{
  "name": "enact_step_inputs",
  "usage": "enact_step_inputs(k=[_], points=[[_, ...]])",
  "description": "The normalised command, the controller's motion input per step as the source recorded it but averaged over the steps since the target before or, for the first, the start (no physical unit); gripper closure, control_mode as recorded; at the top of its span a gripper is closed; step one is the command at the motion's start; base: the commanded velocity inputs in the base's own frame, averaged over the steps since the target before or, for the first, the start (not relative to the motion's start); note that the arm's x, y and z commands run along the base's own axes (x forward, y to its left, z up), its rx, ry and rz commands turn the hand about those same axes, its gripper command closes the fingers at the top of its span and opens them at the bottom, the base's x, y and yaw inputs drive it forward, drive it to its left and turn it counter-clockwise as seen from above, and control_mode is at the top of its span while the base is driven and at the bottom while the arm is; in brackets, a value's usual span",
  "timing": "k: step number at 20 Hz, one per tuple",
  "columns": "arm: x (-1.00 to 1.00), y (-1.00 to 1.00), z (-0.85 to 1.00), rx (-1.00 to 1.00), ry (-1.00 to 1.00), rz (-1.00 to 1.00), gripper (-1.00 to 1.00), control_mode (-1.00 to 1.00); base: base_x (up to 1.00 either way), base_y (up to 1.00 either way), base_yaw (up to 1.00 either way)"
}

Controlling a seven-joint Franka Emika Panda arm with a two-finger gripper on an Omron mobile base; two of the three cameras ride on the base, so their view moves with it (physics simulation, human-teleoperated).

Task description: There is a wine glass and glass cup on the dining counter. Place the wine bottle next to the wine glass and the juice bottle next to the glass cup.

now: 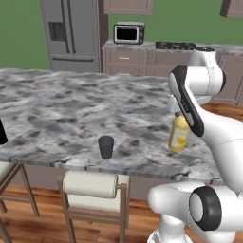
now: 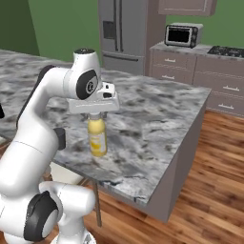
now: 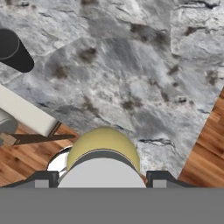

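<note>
Held upright above the dining counter, near its front edge, the juice bottle (image 1: 179,134) has its cap between my fingers; my gripper (image 2: 96,116) sits over its top, jaws apart around the cap. The glass cup (image 1: 106,146) stands well to its left.

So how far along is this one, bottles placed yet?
Nothing looks finished. In hand: the gripper sits over the cap of the juice bottle, which hangs upright above the dining counter, apart from the glass cup. It is gripped. Left: setting it beside the cup, then the wine bottle by the wine glass.
</note>
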Motion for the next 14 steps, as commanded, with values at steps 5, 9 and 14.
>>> enact_step_inputs(k=[5, 9, 14], points=[[0.0, 0.0, 0.0, 0.0, 0.0, 0.0, 1.0, 1.0, 0.01, 0.11, 0.0], [0.0, 0.0, 0.0, 0.0, 0.0, 0.0, 1.0, 1.0, 0.0, 0.03, 0.0], [0.15, 0.06, 0.0, 0.0, -0.03, -0.03, 1.0, -1.0, 0.0, 0.03, 0.0]])
